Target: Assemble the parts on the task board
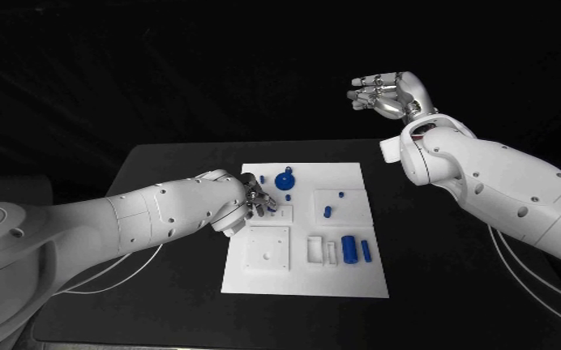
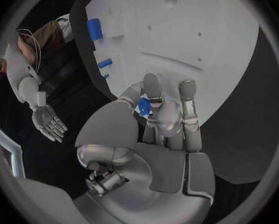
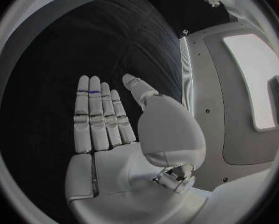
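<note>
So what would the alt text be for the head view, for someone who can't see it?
The robot's left hand reaches over a white task board on a black table, holding a small blue part. Its right hand is raised empty beyond the table, fingers close together. More blue parts lie on the board.

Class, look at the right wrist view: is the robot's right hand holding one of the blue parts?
No. The right hand is flat with straight fingers, and nothing lies in its palm.

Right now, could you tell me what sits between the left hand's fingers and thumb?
In the left wrist view, the left hand pinches a small blue part.
</note>
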`<control>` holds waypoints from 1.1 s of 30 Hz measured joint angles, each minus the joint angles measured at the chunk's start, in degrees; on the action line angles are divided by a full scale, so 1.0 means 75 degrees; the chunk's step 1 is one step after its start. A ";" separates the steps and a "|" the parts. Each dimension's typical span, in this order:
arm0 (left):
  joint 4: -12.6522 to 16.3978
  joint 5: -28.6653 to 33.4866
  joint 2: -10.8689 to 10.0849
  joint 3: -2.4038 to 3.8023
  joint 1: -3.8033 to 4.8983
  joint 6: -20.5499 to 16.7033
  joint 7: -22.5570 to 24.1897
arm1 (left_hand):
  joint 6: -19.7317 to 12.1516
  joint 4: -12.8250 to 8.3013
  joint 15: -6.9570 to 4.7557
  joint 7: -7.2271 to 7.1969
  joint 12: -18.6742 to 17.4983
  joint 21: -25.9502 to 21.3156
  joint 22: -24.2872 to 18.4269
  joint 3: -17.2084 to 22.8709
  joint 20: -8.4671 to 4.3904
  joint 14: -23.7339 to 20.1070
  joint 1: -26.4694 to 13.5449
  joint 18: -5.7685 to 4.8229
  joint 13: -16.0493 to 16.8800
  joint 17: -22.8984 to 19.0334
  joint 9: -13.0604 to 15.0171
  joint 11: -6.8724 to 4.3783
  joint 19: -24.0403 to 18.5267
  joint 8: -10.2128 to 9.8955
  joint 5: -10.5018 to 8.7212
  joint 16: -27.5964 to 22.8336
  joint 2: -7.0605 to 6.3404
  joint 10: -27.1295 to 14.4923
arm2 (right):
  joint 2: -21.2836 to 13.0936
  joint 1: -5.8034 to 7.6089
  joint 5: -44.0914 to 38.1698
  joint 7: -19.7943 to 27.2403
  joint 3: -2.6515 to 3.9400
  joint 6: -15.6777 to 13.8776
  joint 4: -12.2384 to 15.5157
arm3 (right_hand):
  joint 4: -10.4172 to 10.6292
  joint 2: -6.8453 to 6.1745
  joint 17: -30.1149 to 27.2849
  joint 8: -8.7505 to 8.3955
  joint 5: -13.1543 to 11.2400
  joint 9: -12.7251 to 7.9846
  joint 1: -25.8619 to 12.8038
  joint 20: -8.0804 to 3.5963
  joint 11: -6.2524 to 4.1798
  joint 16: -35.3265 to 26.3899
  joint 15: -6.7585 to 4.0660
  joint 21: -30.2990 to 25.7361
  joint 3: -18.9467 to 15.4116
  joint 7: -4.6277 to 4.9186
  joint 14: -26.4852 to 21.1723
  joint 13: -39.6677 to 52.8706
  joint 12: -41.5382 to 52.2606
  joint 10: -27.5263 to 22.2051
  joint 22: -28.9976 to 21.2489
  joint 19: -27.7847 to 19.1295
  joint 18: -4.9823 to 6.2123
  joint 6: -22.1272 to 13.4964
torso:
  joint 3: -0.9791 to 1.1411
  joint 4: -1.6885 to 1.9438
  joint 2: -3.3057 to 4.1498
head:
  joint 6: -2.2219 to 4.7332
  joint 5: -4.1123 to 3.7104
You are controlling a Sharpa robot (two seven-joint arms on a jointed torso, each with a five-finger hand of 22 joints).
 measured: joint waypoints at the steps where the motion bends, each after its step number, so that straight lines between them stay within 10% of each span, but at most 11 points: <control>1: -0.0007 -0.0057 0.0005 0.0000 -0.0007 0.0006 0.0000 | 0.0000 0.0003 0.0000 0.0000 0.0000 -0.0026 0.0013 -0.0003 0.0000 0.0000 0.0001 0.0000 -0.0005 0.0000 0.0000 0.0000 0.0000 0.0000 -0.0007 0.0000 0.0000 0.0000 | 0.0005 0.0000 0.0006 0.0003 0.0000 -0.0001 -0.0003 | 0.0000 0.0000 0.0000 0.0000 0.0006 0.0000 0.0000 0.0000 0.0000 0.0000 0.0000 0.0000 0.0000 0.0000 0.0000 0.0000 0.0000 0.0000 -0.0009 0.0000 0.0001 0.0000 | 0.0001 0.0000 0.0001 | -0.0003 -0.0007; 33: -0.0185 -0.0474 0.0116 0.0002 -0.0030 0.0408 -0.0018 | 0.0000 0.0094 0.0027 0.0000 0.0038 -0.0398 0.0389 -0.0116 0.0028 0.0026 0.0031 0.0000 -0.0048 -0.0053 0.0000 0.0017 0.0137 0.0000 -0.0415 0.0000 0.0151 0.0017 | 0.0028 0.0001 0.0048 0.0016 0.0000 -0.0006 -0.0021 | -0.0072 0.0000 -0.0005 0.0000 0.0035 0.0001 0.0001 0.0000 -0.0001 0.0000 -0.0002 0.0114 -0.0011 -0.0002 0.0000 0.0002 0.0004 0.0000 -0.0191 -0.0001 -0.0002 0.0001 | -0.0001 0.0005 0.0011 | -0.0057 -0.0060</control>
